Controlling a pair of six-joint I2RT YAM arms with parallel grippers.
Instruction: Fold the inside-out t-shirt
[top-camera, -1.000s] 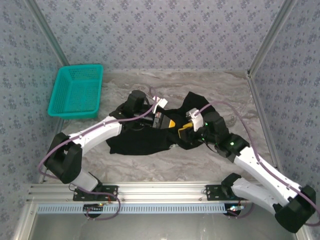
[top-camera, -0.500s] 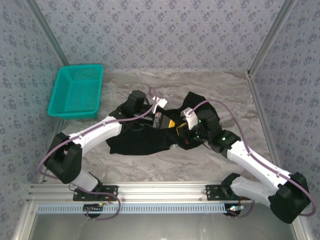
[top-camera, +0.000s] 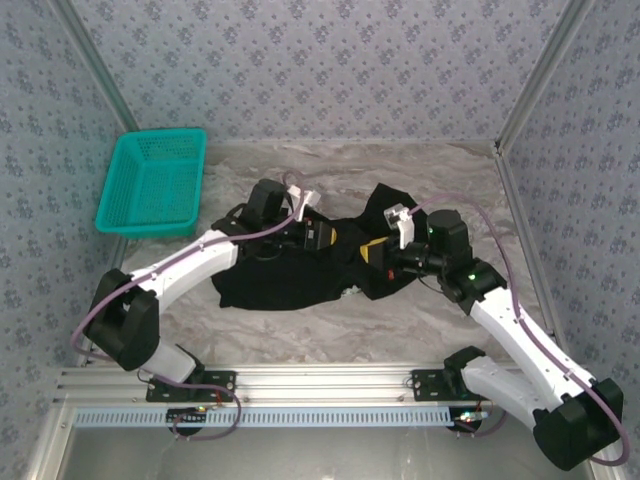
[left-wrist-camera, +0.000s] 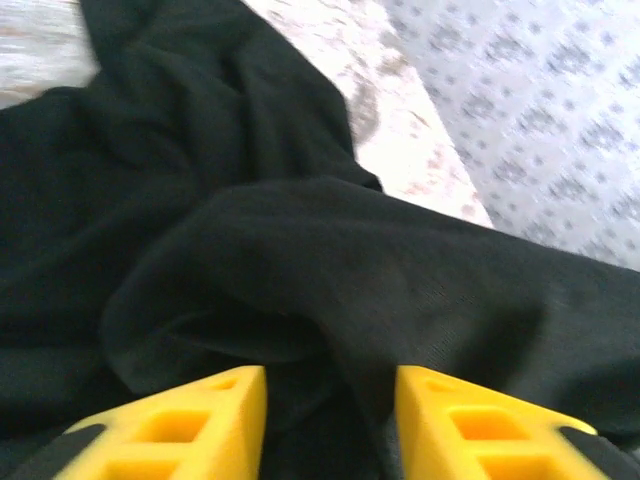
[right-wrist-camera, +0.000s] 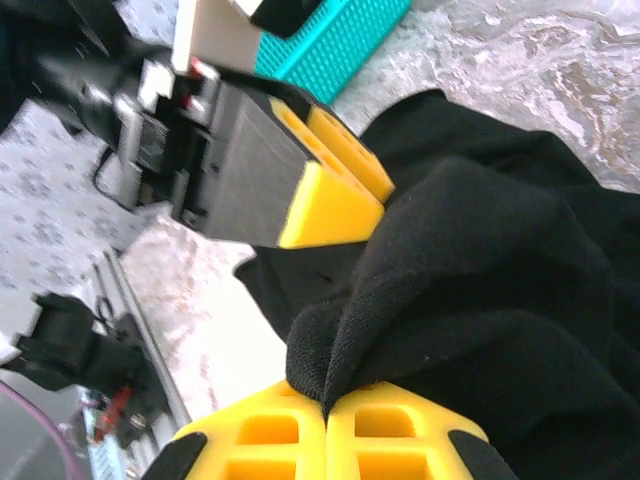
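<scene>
The inside-out t-shirt (top-camera: 285, 280) lies crumpled in the middle of the table, plain black side showing. My left gripper (top-camera: 322, 236) hovers over its upper middle. In the left wrist view that gripper (left-wrist-camera: 330, 385) is open, its yellow fingers (left-wrist-camera: 200, 415) apart with a ridge of black t-shirt (left-wrist-camera: 300, 230) running between them. My right gripper (top-camera: 377, 252) is at the shirt's right part. In the right wrist view it (right-wrist-camera: 325, 402) is shut on a pinched fold of the t-shirt (right-wrist-camera: 500, 270), with the left gripper (right-wrist-camera: 335, 190) just beyond.
A teal plastic basket (top-camera: 155, 185) stands at the back left of the marble table (top-camera: 450, 180); its corner (right-wrist-camera: 330, 50) also appears in the right wrist view. Patterned walls enclose the table on three sides. An aluminium rail (top-camera: 320, 380) runs along the near edge.
My right gripper has shut on a fold of the t-shirt and has risen slightly. My left gripper has opened, letting go of the cloth.
</scene>
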